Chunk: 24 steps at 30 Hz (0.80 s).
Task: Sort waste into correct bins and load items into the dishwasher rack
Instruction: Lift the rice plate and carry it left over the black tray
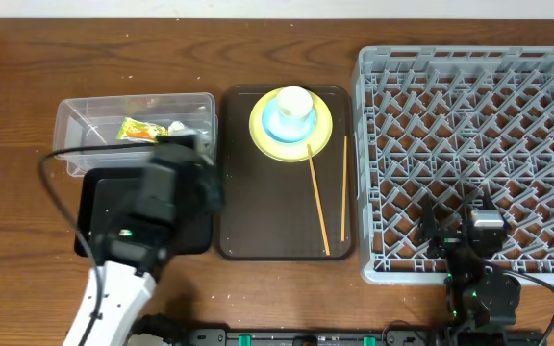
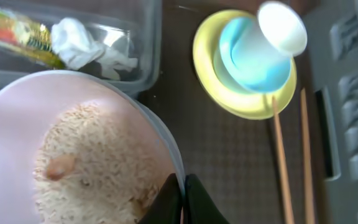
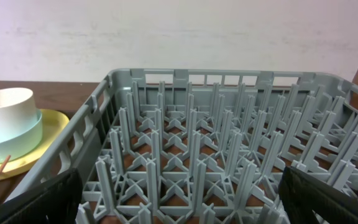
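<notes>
Left fingers (image 2: 166,202) are pinching the white bowl (image 2: 17,124) of rice (image 2: 86,155) at its rim; right fingers (image 3: 36,202) are hanging spread above the dishwasher rack (image 3: 229,124).

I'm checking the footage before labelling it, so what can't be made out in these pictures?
Overhead: the left arm hides the white bowl and much of the black tray.
Left wrist: the frame edges cut off the white bowl and snack wrapper.
Right wrist: the right hand shows only blurred dark fingers.
</notes>
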Available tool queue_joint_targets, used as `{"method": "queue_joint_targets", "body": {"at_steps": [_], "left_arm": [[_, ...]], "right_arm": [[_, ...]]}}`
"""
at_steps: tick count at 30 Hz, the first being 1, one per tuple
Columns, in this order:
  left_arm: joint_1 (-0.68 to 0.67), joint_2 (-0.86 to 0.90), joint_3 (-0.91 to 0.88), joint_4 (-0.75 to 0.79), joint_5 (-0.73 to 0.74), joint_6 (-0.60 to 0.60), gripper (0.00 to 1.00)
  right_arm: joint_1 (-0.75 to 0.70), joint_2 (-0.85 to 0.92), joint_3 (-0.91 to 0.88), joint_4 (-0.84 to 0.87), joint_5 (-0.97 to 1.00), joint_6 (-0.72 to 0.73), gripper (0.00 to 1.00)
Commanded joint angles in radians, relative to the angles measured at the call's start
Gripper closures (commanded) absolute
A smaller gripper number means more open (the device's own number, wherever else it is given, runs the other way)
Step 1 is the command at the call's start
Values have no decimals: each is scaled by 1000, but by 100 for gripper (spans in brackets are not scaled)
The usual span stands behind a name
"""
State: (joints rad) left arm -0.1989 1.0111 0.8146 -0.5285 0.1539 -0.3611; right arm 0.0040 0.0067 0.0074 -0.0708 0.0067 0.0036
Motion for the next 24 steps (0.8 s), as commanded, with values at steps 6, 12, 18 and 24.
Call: {"method": "queue_joint_targets", "body": {"at_steps": [6, 12, 18, 24], "left_arm": [[307, 41, 1, -7, 446, 58, 94], [330, 98, 1, -5, 484, 58, 94], [459, 146, 1, -5, 625, 58, 94], [585, 192, -2, -1, 753, 58, 94]], "right_arm": [[4, 0, -2, -3, -4, 3, 1], [4, 0, -2, -3, -4, 3, 1], [4, 0, -2, -3, -4, 3, 1], [4, 0, -2, -3, -4, 3, 1]]}}
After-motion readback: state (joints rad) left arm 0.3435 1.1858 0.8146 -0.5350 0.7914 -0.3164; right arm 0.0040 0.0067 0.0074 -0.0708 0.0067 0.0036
